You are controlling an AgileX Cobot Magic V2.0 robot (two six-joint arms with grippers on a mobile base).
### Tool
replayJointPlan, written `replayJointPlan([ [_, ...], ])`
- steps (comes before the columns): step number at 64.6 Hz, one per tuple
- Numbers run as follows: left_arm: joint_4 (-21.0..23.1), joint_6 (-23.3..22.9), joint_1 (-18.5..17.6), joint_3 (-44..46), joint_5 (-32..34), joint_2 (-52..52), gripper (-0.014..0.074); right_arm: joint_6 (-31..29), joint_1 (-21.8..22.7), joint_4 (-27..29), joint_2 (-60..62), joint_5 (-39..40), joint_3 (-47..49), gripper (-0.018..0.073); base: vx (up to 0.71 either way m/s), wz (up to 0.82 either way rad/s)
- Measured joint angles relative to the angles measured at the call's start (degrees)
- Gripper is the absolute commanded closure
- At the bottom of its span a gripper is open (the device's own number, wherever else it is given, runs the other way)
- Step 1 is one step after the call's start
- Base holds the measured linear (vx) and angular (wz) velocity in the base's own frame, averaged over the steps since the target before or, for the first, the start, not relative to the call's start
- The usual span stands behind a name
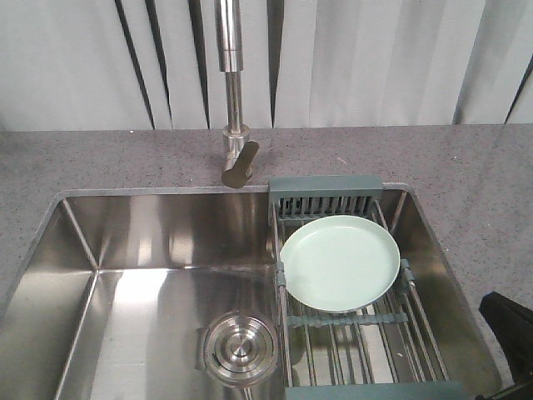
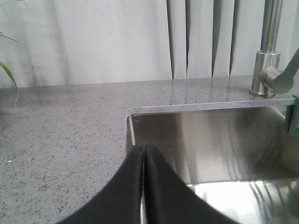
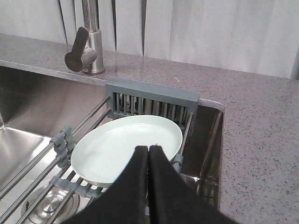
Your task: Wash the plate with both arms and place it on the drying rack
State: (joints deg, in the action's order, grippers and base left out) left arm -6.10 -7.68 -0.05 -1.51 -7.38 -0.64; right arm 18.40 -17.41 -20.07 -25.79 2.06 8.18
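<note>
The mint-green plate (image 3: 126, 151) lies flat on the drying rack (image 3: 152, 95), just beyond the right hand (image 3: 148, 154), pinched closed and empty; the left hand (image 2: 144, 154), likewise closed, hangs over the sink's (image 2: 210, 135) left corner.

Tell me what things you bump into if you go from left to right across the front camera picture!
Left sink wall → round drain strainer → faucet → mint-green plate, lying on the drying rack → grey countertop → a bit of black robot arm at the right edge.
</note>
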Motion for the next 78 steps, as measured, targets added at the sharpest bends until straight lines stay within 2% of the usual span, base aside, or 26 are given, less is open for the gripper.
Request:
replayJointPlan([
  [35,0.0,0.0,0.0,0.0,-0.1,0.0,0.0602,-1.2,0.3,0.0,2.5,-0.5,-0.7,0.0568,0.00,0.00],
  [40,0.0,0.0,0.0,0.0,-0.1,0.0,0.0602,-2.5,1.9,1.1,5.0,-2.1,-0.7,0.0568,0.00,0.00],
  [54,0.0,0.0,0.0,0.0,-0.1,0.0,0.0602,-3.1,10.4,5.2,8.7,-3.7,-0.7,0.0568,0.00,0.00],
  [63,0.0,0.0,0.0,0.0,-0.1,0.0,0.0602,-3.2,12.2,5.5,12.7,-3.3,-2.0,0.0568,0.00,0.00],
  [78,0.0,0.0,0.0,0.0,-0.1,0.0,0.0602,-3.2,12.3,8.2,20.5,-1.2,-9.8,0.0568,0.00,0.00],
])
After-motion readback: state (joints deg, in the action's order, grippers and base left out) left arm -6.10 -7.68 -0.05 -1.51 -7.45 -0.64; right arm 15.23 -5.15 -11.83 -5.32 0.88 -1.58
